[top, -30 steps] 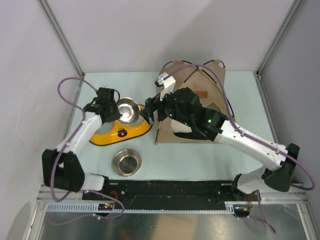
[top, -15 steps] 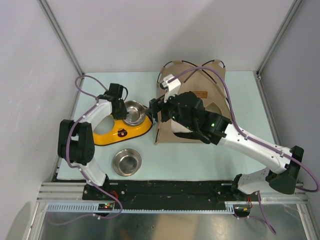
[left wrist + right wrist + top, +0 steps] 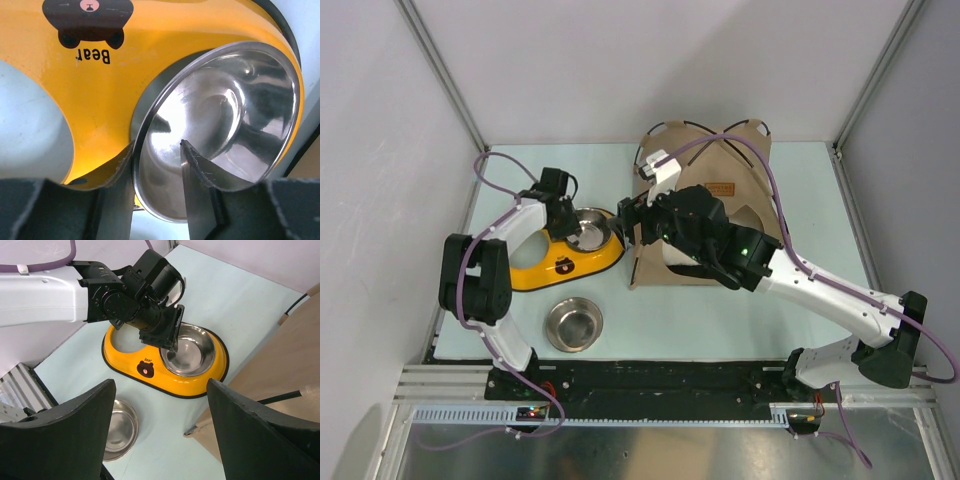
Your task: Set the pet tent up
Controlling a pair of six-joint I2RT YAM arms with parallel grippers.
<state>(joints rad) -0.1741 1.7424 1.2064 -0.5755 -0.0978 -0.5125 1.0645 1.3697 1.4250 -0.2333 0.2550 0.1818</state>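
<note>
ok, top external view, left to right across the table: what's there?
left gripper → bowl seated in the yellow feeder → right gripper → pet tent

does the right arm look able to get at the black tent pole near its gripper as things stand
Probably yes. The right gripper is open and holds nothing, and the thin black pole lies exposed on the pet tent fabric just beside it. The left gripper is off at the steel bowl.

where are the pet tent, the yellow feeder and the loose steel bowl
pet tent (image 3: 740, 160): top external view, tan fabric near the top
yellow feeder (image 3: 565, 266): top external view, front rim by the bear print
loose steel bowl (image 3: 573, 325): top external view, its centre
</note>
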